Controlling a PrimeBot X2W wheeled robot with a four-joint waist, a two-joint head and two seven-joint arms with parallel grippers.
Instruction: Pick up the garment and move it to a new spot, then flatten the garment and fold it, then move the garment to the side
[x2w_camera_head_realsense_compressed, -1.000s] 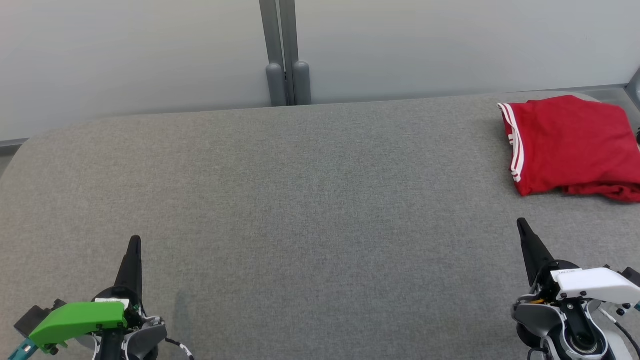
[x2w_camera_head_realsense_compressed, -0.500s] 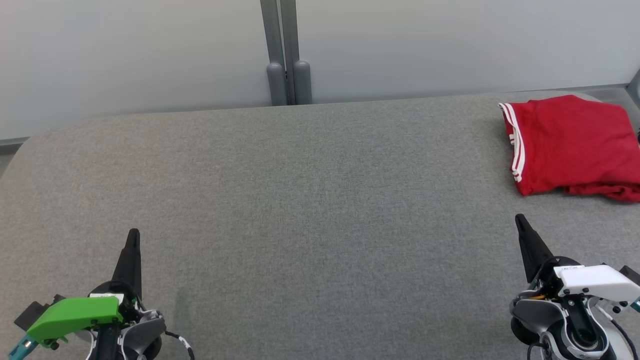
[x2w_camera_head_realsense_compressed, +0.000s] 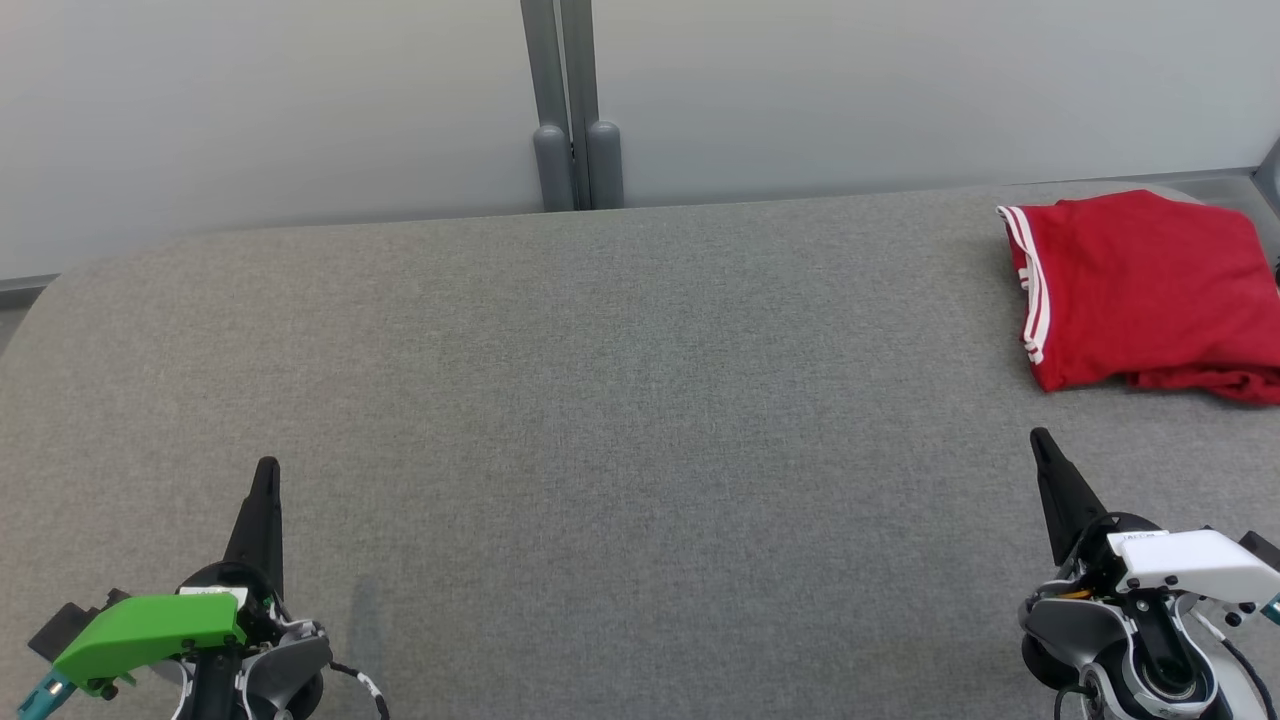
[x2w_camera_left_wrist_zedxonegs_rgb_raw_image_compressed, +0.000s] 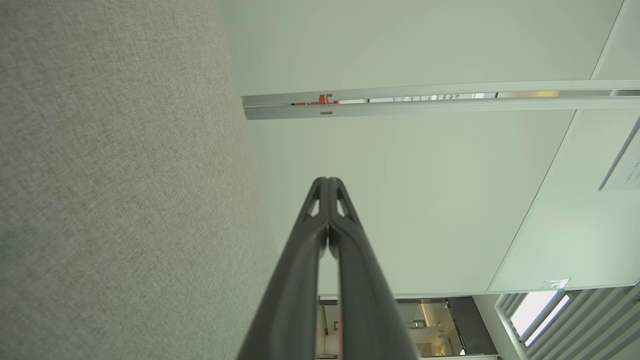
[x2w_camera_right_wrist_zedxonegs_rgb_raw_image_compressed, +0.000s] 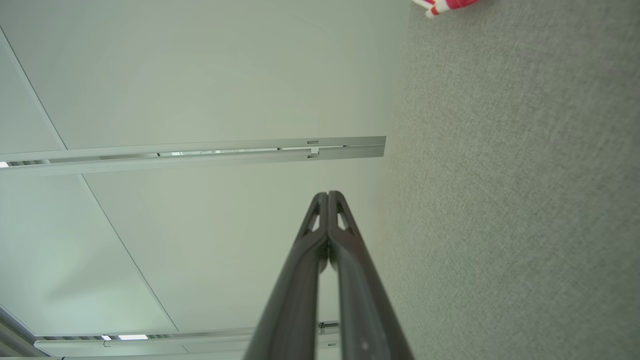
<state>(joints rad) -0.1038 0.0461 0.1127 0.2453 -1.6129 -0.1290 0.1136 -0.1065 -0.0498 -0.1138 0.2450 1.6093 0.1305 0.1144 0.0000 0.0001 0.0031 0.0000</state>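
The garment (x2w_camera_head_realsense_compressed: 1145, 290) is red with white stripes along one edge and lies folded at the far right of the grey table (x2w_camera_head_realsense_compressed: 620, 400). A corner of the garment (x2w_camera_right_wrist_zedxonegs_rgb_raw_image_compressed: 445, 6) peeks in at the top of the right wrist view. My left gripper (x2w_camera_head_realsense_compressed: 267, 468) hovers at the lower left of the head view, shut with nothing in it, its tips (x2w_camera_left_wrist_zedxonegs_rgb_raw_image_compressed: 327, 181) pressed together. At the lower right, my right gripper (x2w_camera_head_realsense_compressed: 1040, 438) is shut and empty too, a little in front of the garment; its tips (x2w_camera_right_wrist_zedxonegs_rgb_raw_image_compressed: 327, 194) touch.
A pale partition wall (x2w_camera_head_realsense_compressed: 300, 100) with a grey post (x2w_camera_head_realsense_compressed: 575, 110) stands right behind the table's far edge. The table's left corner (x2w_camera_head_realsense_compressed: 40, 300) is rounded.
Both grippers slid slightly forward over the table in the first half second, then held still. The garment has not moved.
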